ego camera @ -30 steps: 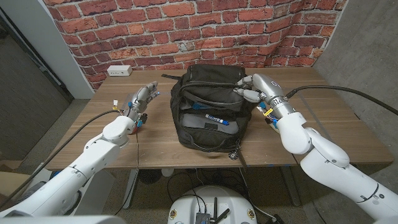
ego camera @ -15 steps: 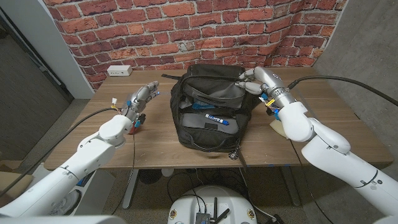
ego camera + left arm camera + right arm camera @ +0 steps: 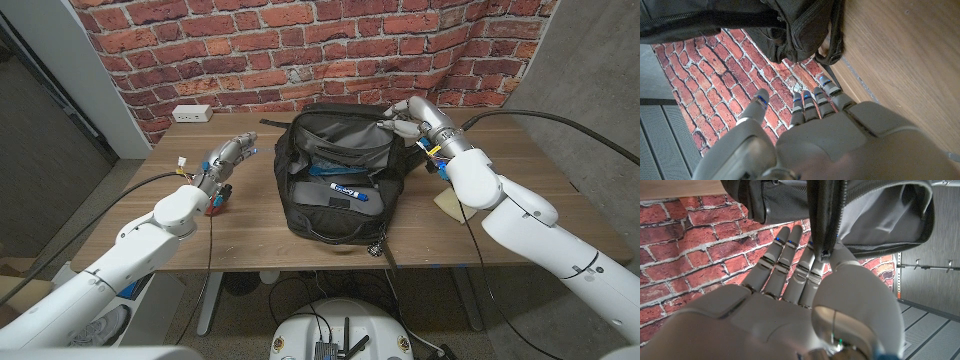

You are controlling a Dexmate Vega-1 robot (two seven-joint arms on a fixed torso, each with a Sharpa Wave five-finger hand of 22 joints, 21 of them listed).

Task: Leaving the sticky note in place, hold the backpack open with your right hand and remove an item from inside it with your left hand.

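Backpack (image 3: 340, 175) in right hand (image 3: 412, 118)

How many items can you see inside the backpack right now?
2: a blue and white marker lying in the open backpack, toward its front, and a blue item behind it. Others may be hidden in the folds or deeper pockets.

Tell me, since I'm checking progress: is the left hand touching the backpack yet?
Apart. The head view shows bare table between the left hand and the backpack.

Even, soft indoor light; sharp.
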